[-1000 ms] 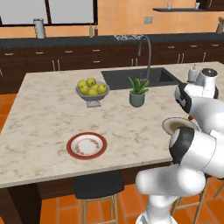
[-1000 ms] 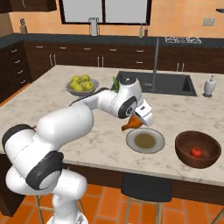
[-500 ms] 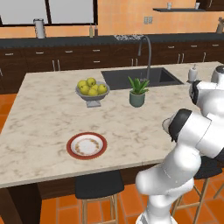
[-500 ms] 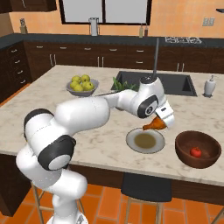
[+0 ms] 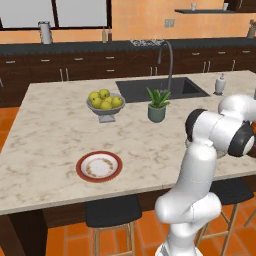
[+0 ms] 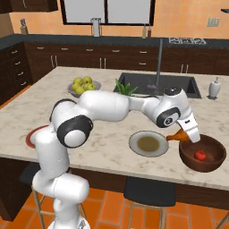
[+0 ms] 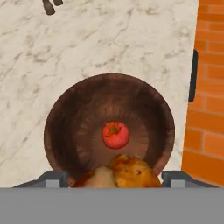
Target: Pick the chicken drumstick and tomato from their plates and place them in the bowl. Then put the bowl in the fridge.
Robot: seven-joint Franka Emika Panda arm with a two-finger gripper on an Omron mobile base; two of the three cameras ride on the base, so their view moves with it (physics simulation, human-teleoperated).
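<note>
A: Where was the chicken drumstick (image 6: 179, 136)?
B: Clenched between the fingers of the claw (image 6: 193, 137), which had carried it away from the grey-rimmed plate (image 6: 148, 144) on the desk (image 6: 107, 147). The bowl (image 7: 109, 127) lay directly under the claw, the tomato (image 7: 115, 134) inside.
A: So what remained?
B: I judged only the release, then the fridge.

A deep round dark brown wooden bowl (image 6: 202, 155) is set near the tabletop's edge, with a small round red tomato (image 7: 115, 134) lying at its centre. A golden-orange cooked drumstick (image 6: 178, 136) is held above the bowl's rim. Beside the bowl, a grey-rimmed plate with a brownish centre (image 6: 149, 143) is seen; a red-rimmed white plate (image 5: 99, 166) lies well apart.
</note>
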